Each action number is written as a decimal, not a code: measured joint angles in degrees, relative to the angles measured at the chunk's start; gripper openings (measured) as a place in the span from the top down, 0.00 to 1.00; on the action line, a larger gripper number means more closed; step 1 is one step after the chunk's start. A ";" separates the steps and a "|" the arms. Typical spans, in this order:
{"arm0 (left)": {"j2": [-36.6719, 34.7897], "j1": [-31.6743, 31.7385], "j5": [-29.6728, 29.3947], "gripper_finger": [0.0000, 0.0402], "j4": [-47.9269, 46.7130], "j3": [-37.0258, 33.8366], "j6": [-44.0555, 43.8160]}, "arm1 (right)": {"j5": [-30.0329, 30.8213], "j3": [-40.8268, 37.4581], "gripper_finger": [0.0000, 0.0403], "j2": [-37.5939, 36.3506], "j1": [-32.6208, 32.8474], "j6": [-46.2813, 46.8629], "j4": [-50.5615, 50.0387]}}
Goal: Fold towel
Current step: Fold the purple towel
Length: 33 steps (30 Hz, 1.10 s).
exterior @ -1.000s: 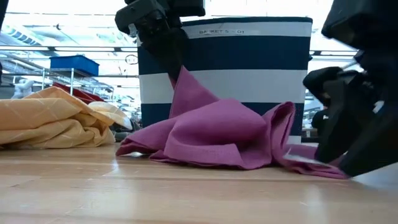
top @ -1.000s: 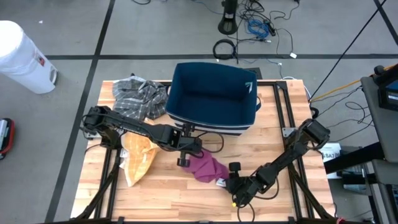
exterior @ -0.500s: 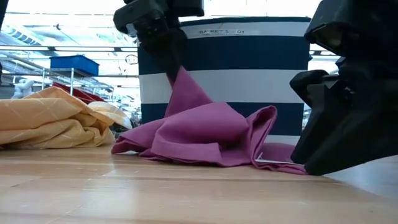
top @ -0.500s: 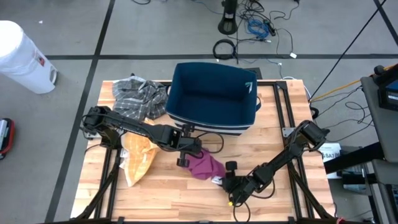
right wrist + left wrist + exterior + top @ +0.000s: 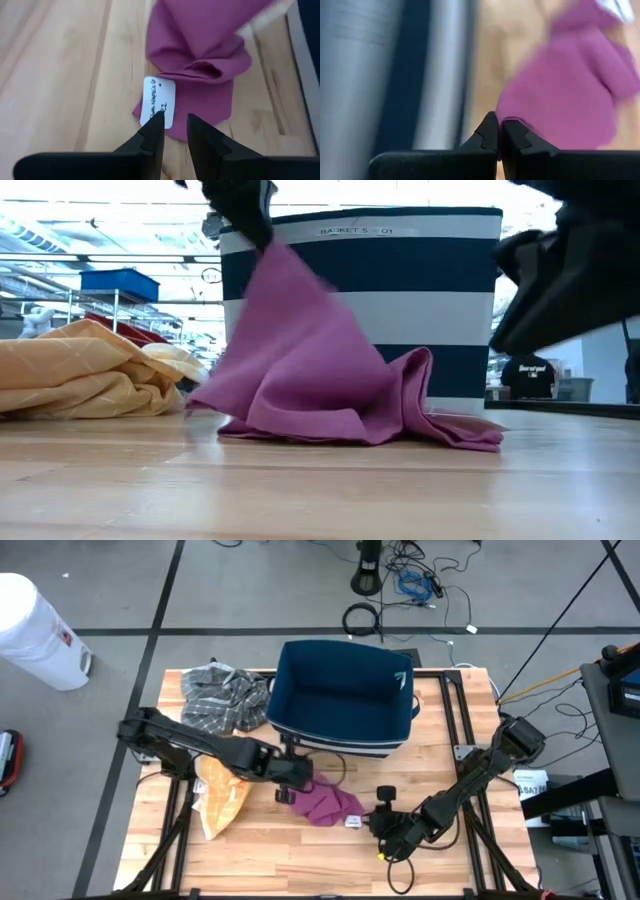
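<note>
Your left gripper (image 5: 285,792) pinches one corner of the purple towel (image 5: 325,804) and lifts it in front of the striped basket (image 5: 345,700), near the table's (image 5: 270,860) middle. Your right gripper (image 5: 174,131), fingers slightly apart and holding nothing, hovers just short of the white label (image 5: 159,101). Close on that near corner, not the label alone, then spread the cloth flat before folding.

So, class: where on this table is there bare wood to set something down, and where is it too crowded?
Free: the front strip of the table below the purple towel, and the right side between the basket and the right arm. Crowded: the left side, with the plaid cloth, the yellow cloth and the left hand pinching the towel.
</note>
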 joint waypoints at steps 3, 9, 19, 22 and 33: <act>-5.93 -2.66 -7.12 1.00 9.44 0.00 3.80 | 1.53 0.00 0.83 -1.61 0.51 -0.37 -1.09; -13.07 -7.48 -0.82 0.99 26.68 0.09 15.69 | 3.00 0.02 0.83 -3.75 0.73 0.82 -4.77; -12.61 -9.80 25.35 0.65 22.98 0.07 13.27 | 3.33 0.04 0.83 -4.31 1.10 0.76 -5.76; -11.46 -9.92 26.74 0.55 19.54 0.02 10.50 | 3.31 0.04 0.83 -4.31 1.08 0.79 -5.97; -9.29 -7.66 25.48 0.41 9.44 -0.07 4.60 | 2.76 0.04 0.83 -4.31 1.02 0.22 -4.07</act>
